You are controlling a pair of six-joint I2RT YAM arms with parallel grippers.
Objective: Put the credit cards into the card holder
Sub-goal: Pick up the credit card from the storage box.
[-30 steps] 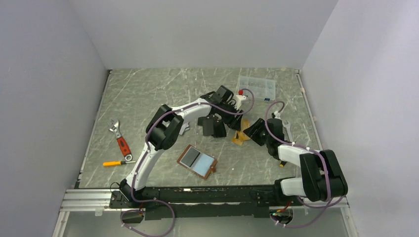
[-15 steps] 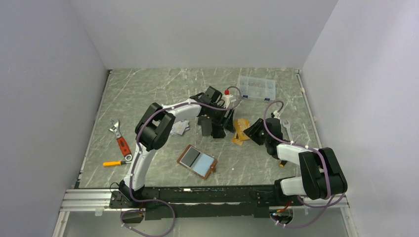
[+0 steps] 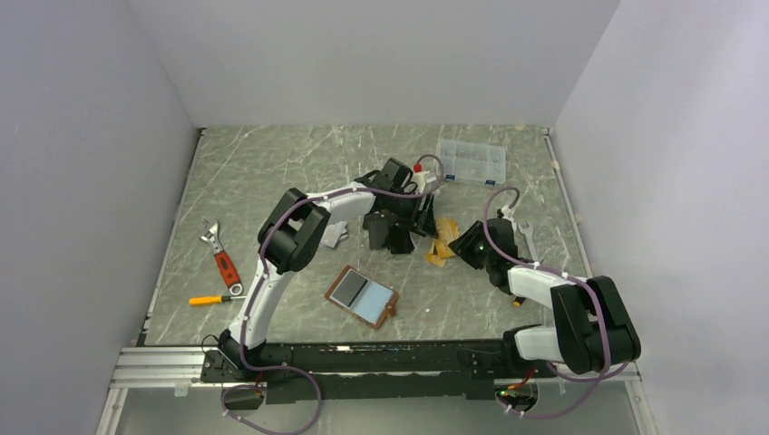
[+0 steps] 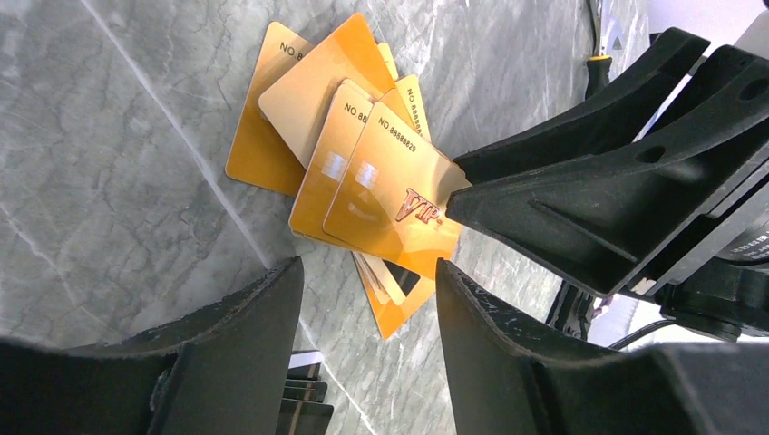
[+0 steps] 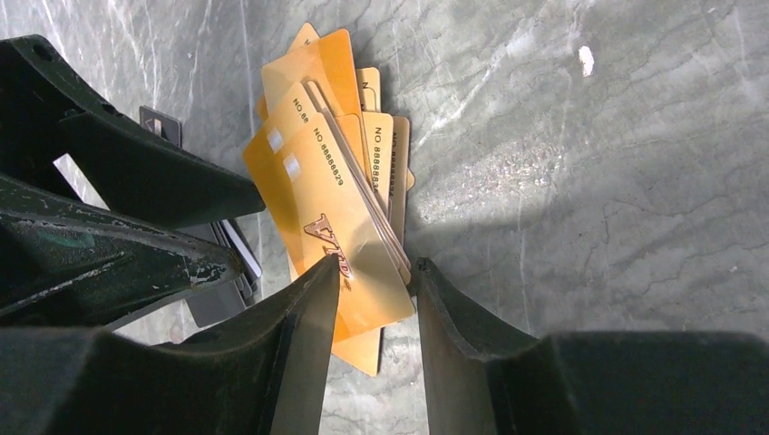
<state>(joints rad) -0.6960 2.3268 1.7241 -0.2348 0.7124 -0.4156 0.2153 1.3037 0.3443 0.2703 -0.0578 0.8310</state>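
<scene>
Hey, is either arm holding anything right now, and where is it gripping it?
The left fingers are open and empty. The right fingers straddle the VIP-printed end of the top gold cards; whether they actually grip them cannot be told.

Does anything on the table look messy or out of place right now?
The orange-gold cards lie in a skewed, fanned heap, not a neat stack; the top one sits between the fingers of the right gripper.

A grey, marble-veined tabletop (image 3: 272, 163) is enclosed on three sides by plain pale walls (image 3: 363, 54). A metal rail (image 3: 163, 367) runs along its near edge.
</scene>
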